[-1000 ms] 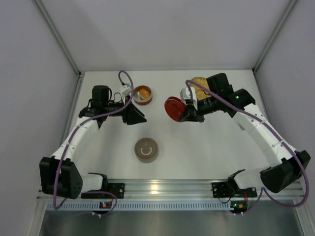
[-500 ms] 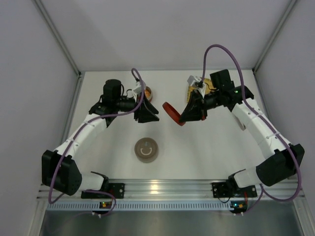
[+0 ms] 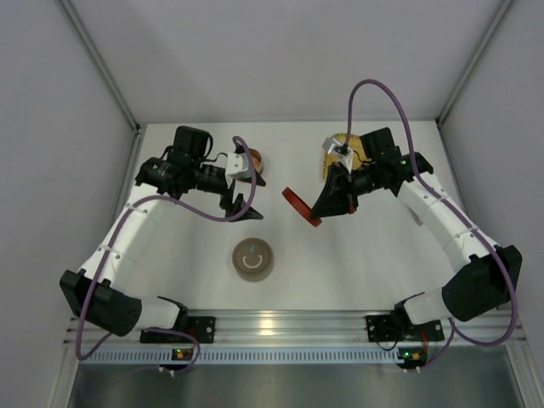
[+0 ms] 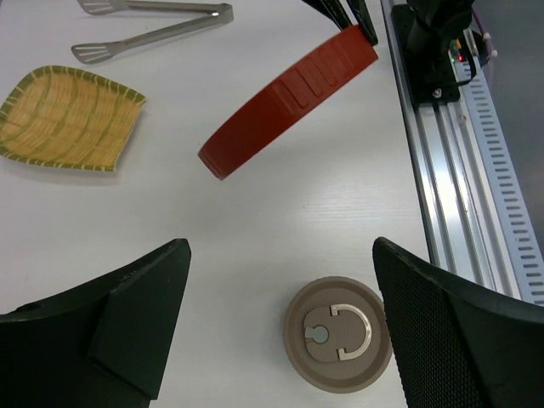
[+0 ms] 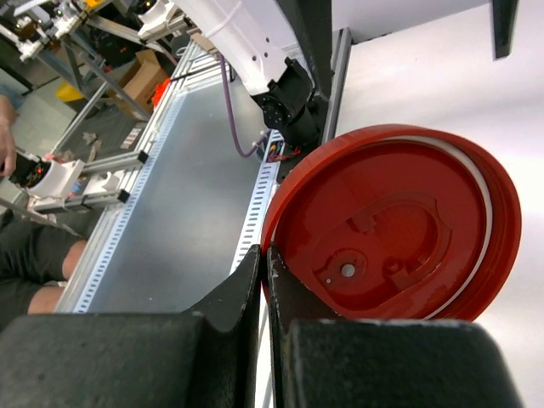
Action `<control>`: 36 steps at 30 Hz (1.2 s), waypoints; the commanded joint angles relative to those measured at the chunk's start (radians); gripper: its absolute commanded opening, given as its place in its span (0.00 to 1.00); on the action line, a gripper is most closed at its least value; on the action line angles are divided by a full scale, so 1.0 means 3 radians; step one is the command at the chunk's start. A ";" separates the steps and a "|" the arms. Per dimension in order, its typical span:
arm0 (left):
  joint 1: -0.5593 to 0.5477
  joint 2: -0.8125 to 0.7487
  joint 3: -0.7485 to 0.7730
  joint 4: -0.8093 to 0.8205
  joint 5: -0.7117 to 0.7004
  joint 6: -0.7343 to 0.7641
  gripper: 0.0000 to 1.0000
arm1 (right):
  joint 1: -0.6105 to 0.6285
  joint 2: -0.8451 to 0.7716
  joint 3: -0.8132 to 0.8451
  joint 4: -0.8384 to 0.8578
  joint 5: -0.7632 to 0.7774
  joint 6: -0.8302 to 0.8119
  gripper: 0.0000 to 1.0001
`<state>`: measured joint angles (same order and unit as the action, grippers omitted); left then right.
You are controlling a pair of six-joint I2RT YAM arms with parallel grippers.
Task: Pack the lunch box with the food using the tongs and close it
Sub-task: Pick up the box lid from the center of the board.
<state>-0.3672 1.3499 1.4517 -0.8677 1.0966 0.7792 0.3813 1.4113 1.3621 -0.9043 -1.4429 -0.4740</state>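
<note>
left end effector (image 4: 279,255): spread wide, nothing between the fingers, over bare table (image 4: 255,212).
right end effector (image 5: 264,259): pinching the rim of the red lid (image 5: 399,229); lid is tilted on edge, mid-frame in the top view.
lunch box (image 3: 253,158): round tin, upper middle of the top view, open, half hidden behind my left wrist.
food: something orange shows in the tin, likely the orange chunk; I can't make out the black piece.
tongs (image 4: 157,21): flat on the table, top edge of the left wrist view, near the woven tray (image 4: 68,119); no food visible on the tray.
step: closing, by my read.
how: I'd move the left arm off the tin, level the lid, centre it over the rim, lower it flat and press evenly. The rim pinch is off-centre, so it may tip.
materials: lid is glossy red plastic with moulded ribs and a pale ring inside. Tongs are thin grey metal with flattened tips. Tray is yellow weave with a green edge. Brown disc (image 4: 337,336) is matte with a metal half-ring.
</note>
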 commanded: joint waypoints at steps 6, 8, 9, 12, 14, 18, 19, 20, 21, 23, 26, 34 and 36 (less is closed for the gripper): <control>-0.0305 0.0128 0.0187 -0.0345 -0.0219 0.0716 0.93 | 0.0109 -0.0153 -0.0117 0.0416 -0.0534 0.0306 0.00; -0.0356 0.0179 0.0223 -0.0314 -0.0255 0.0701 0.93 | 0.0145 -0.0184 -0.0224 0.0626 -0.0518 0.0480 0.00; -0.0366 0.0194 0.0233 -0.0253 -0.0270 0.0691 0.93 | 0.0166 -0.0214 -0.0250 0.0682 -0.0513 0.0531 0.00; -0.0422 0.0246 0.0289 -0.0176 -0.0342 0.0660 0.94 | 0.0217 -0.0240 -0.0337 0.0821 -0.0508 0.0644 0.00; -0.0468 0.0291 0.0315 -0.0161 -0.0383 0.0614 0.96 | 0.0237 -0.0251 -0.0368 0.0871 -0.0518 0.0695 0.00; -0.0591 0.0337 0.0366 -0.0160 -0.0342 0.0578 0.98 | 0.0299 -0.0251 -0.0404 0.0979 -0.0523 0.0797 0.00; -0.0622 0.0353 0.0366 -0.0206 -0.0337 0.0614 0.98 | 0.0309 -0.0246 -0.0409 0.0994 -0.0533 0.0823 0.00; -0.0693 0.0358 0.0366 -0.0232 -0.0347 0.0629 0.98 | 0.0314 -0.0240 -0.0409 0.1010 -0.0544 0.0854 0.00; -0.0764 0.0378 0.0361 -0.0272 -0.0362 0.0665 0.95 | 0.0334 -0.0235 -0.0399 0.1015 -0.0544 0.0874 0.00; -0.0831 0.0399 0.0346 -0.0298 -0.0372 0.0680 0.91 | 0.0345 -0.0230 -0.0398 0.1030 -0.0549 0.0905 0.00; -0.0954 0.0419 0.0320 -0.0395 -0.0408 0.0742 0.79 | 0.0350 -0.0225 -0.0393 0.1051 -0.0549 0.0920 0.00; -0.1005 0.0338 0.0223 -0.0437 -0.0490 0.0584 0.22 | 0.0274 -0.0205 -0.0378 0.1107 -0.0269 0.1063 0.29; -0.1005 0.0312 0.0187 -0.0366 -0.0526 0.0375 0.04 | 0.0151 -0.0174 -0.0337 0.1041 -0.0202 0.1028 0.78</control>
<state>-0.6666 1.4708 1.5154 -1.0237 0.9360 0.9497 0.4515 1.3712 1.2377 -0.6365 -1.4593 -0.1532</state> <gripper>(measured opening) 0.291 0.554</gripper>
